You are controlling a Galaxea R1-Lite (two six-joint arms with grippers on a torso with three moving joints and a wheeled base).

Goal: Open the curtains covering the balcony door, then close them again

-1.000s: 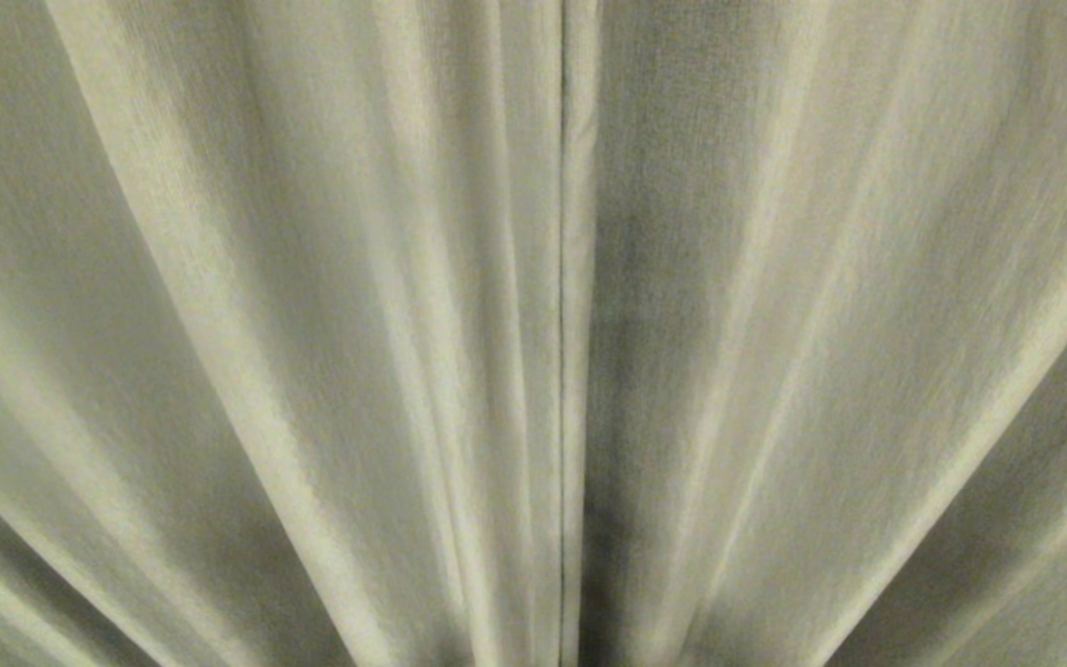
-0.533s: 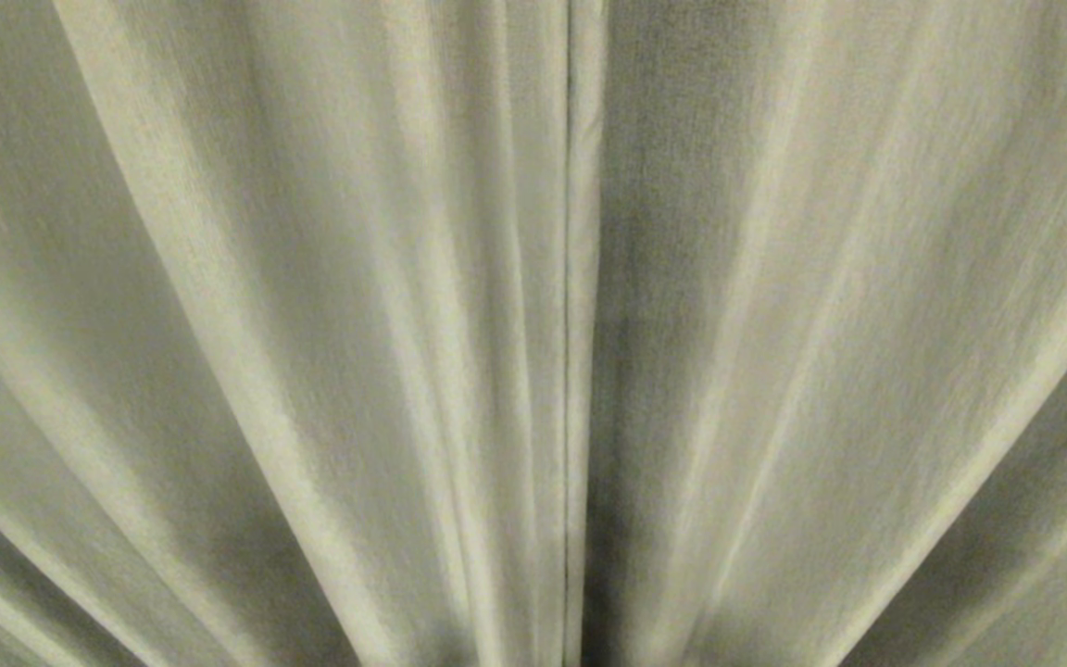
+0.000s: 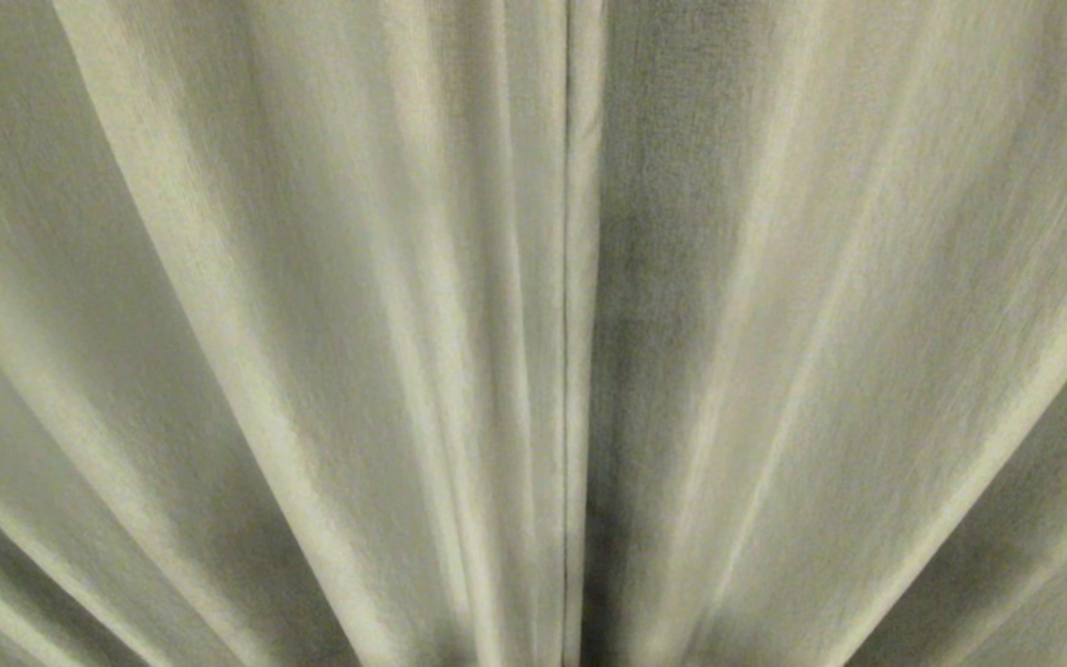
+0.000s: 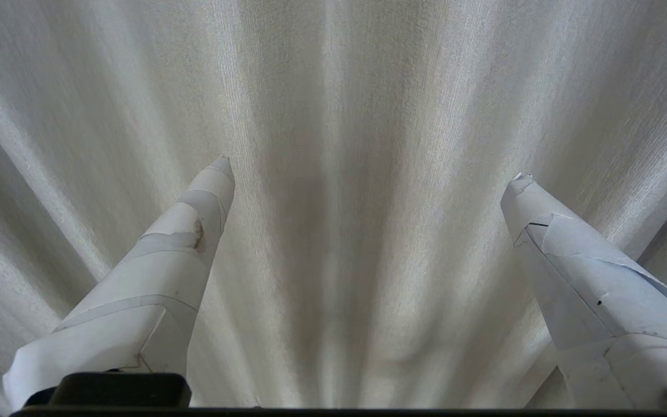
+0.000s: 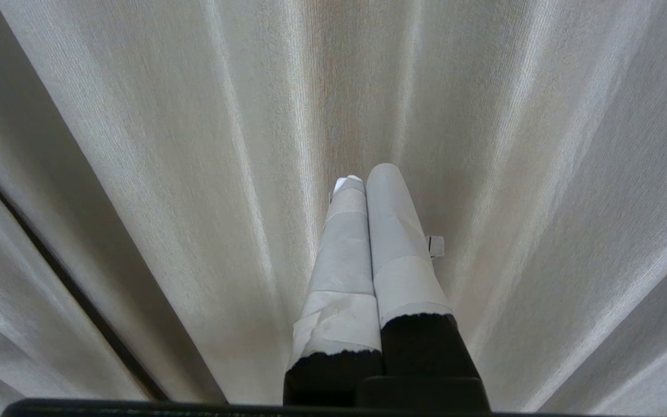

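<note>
The left pincer (image 4: 371, 168) is the nearest thing in the left wrist view. Its two fingers (image 4: 194, 214) are wrapped in white tape and stand far apart. Nothing is between them. They point at the curtains (image 4: 333, 116), and only cloth shows past the tips. It is hard to tell if the tips touch the cloth.

The right pincer (image 5: 362, 174) is the nearest thing in the right wrist view. Its two taped fingers (image 5: 391, 231) are pressed tight together, side by side. They hold nothing. A small flap of tape sticks out from one finger. They also point at the curtains (image 5: 484, 145). To one side of these fingers a thin dark line runs along the cloth, where two edges of cloth meet.

Farther off, the curtains (image 3: 311, 324) fill the whole head view. They are cream and have long soft folds. The two panels meet at a straight hemmed edge (image 3: 580, 324) near the middle of the view. The edges lie close together, so the curtains are drawn shut. The folds spread out to both sides of that middle edge. Neither arm shows in the head view.
</note>
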